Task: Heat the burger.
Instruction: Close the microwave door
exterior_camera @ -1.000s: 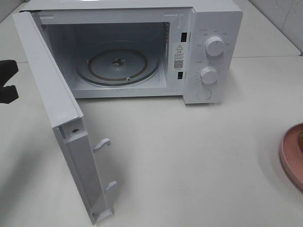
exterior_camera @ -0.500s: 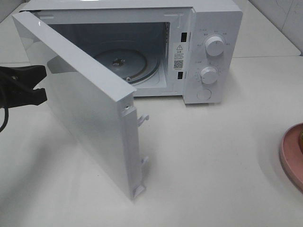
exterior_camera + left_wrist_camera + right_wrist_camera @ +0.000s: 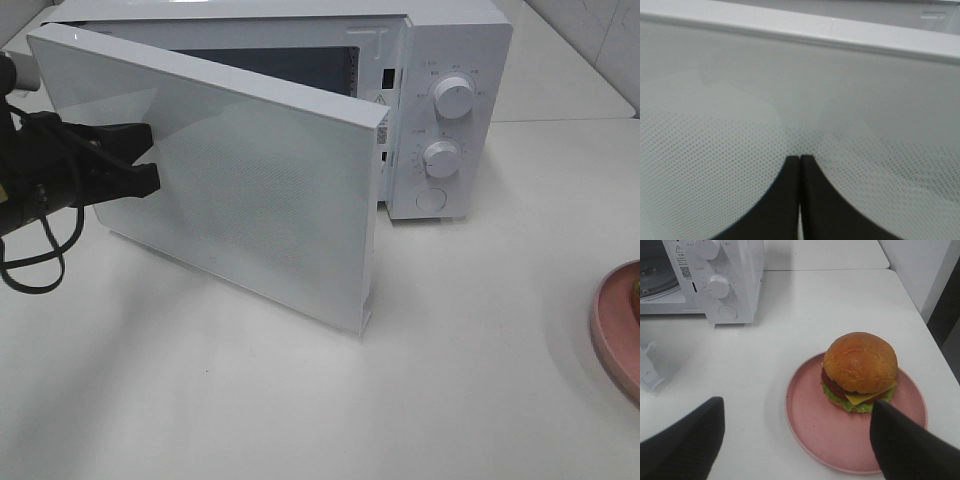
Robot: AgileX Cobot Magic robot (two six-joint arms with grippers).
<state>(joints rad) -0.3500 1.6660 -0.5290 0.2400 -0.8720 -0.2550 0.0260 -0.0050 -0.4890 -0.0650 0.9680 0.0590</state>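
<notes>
White table [image 3: 805,315], burger [image 3: 860,371] on pink plate [image 3: 812,425], between spread right hand [image 3: 797,437] fingers

The burger [image 3: 860,371] sits on a plate [image 3: 810,425], right of the microwave [image 3: 450,110].

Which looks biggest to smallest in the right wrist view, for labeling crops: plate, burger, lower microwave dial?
1. pink plate
2. burger
3. lower dial, which is farther from the camera, so its true size is unsure.

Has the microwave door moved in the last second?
Yes. The microwave door has swung from wide open toward the control panel, now mostly covering the cavity, pushed by the left gripper.
</notes>
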